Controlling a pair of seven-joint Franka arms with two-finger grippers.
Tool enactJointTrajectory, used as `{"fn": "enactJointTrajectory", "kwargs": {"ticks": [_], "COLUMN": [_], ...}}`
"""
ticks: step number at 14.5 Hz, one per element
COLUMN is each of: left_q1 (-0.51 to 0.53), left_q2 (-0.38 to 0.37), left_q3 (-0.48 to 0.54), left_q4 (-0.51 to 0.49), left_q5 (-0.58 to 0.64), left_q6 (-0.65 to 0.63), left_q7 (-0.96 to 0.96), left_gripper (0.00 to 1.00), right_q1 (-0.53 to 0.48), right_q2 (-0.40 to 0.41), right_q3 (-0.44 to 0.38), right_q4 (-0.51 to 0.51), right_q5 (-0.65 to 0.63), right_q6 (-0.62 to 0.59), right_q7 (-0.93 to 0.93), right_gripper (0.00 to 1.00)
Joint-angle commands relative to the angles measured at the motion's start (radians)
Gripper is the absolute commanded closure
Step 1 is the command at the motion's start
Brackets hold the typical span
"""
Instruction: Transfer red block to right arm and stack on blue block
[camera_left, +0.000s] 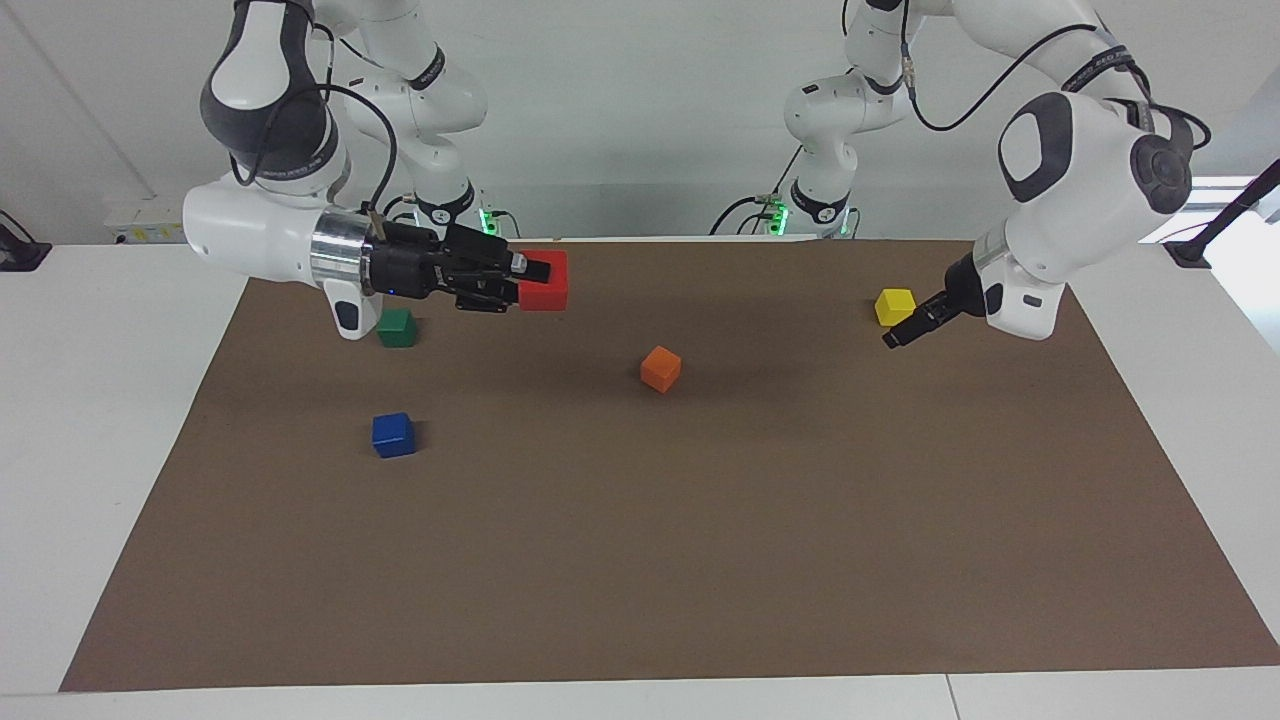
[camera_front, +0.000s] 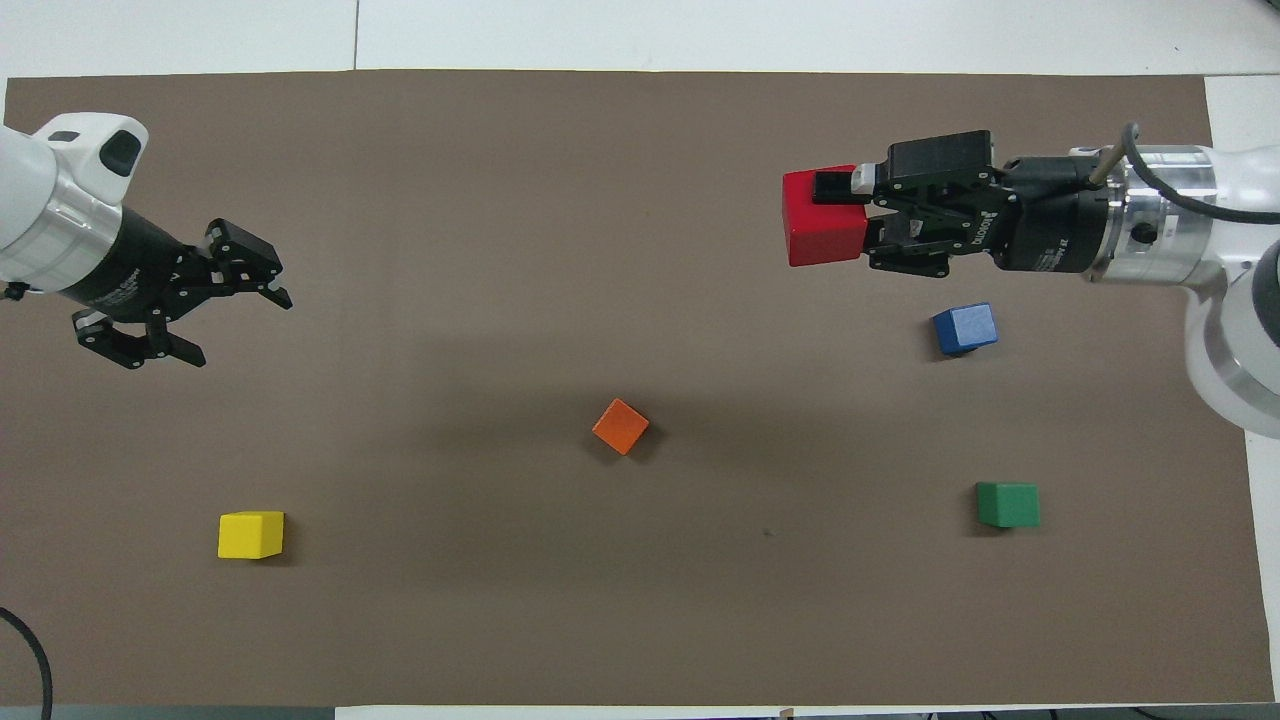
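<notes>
Left gripper (camera_front: 235, 310) first: it hangs over the brown mat (camera_front: 640, 620) toward my left arm's end of the table, fingers spread, nothing between them. In the facing view it sits in the air close beside the yellow block (camera_left: 895, 306); contact cannot be judged there, and the overhead view shows it clear of that block.

Yellow block (camera_front: 251, 534) rests on the mat near my end, at the left arm's end of the table.

Orange block (camera_front: 621, 426) lies about mid-table, turned at an angle to the mat edges, well apart from every other cube.

Red block (camera_front: 823, 217) is off the mat, up in the air, pinched between the fingers of my right gripper (camera_front: 845, 215). One finger (camera_front: 835, 187) lies across its top face in the overhead view. The gripper is held level, pointing toward the table's middle.

Blue block (camera_front: 965, 328) sits on the mat at the right arm's end, not touched by the red block or the gripper.

Green block (camera_front: 1007, 504) sits nearer to me than the blue block, also at the right arm's end; in the facing view it shows just below the right wrist.
</notes>
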Motion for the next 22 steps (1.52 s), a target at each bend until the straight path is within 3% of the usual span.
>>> {"fn": "enactJointTrajectory", "kwargs": {"ticks": [1, 5, 8, 11, 13, 15, 18, 20, 22], "left_q1": [-0.009, 0.001, 0.033, 0.011, -0.028, -0.159, -0.216, -0.273, -0.316], "left_q2": [-0.067, -0.109, -0.121, -0.146, -0.126, -0.1, -0.103, -0.11, -0.107], "left_q3": [-0.004, 0.008, 0.011, 0.02, 0.09, 0.205, 0.238, 0.313, 0.373], "left_q4": [-0.005, -0.005, -0.013, -0.065, -0.03, 0.042, 0.042, 0.023, 0.027], "left_q5": [0.098, 0.172, 0.165, 0.162, 0.155, 0.134, 0.131, 0.128, 0.123], "left_q6": [-0.057, -0.101, -0.097, -0.038, -0.034, -0.081, -0.074, -0.053, -0.057], "left_q7": [0.026, 0.207, 0.376, 0.367, 0.384, 0.387, 0.445, 0.523, 0.537], "left_gripper": [0.0, 0.0, 0.0, 0.0, 0.0, 0.0, 0.0, 0.0, 0.0], "right_q1": [-0.002, -0.016, -0.016, -0.016, -0.011, -0.003, -0.006, -0.01, -0.022], "right_q2": [-0.043, -0.054, -0.08, -0.106, -0.108, -0.108, -0.103, -0.09, -0.086], "right_q3": [0.003, 0.001, 0.001, 0.007, 0.007, 0.01, 0.01, 0.012, 0.01], "right_q4": [0.076, 0.191, 0.196, 0.191, 0.191, 0.18, 0.141, 0.093, -0.026], "right_q5": [-0.239, -0.586, -0.812, -1.013, -1.099, -1.226, -1.304, -1.358, -1.36], "right_q6": [0.03, -0.066, -0.149, -0.245, -0.282, -0.27, -0.224, -0.131, 0.02], "right_q7": [0.154, 0.27, 0.268, 0.242, 0.218, 0.178, 0.094, 0.037, -0.005], "right_gripper": [1.0, 1.0, 1.0, 1.0, 1.0, 1.0, 1.0, 1.0, 1.0]}}
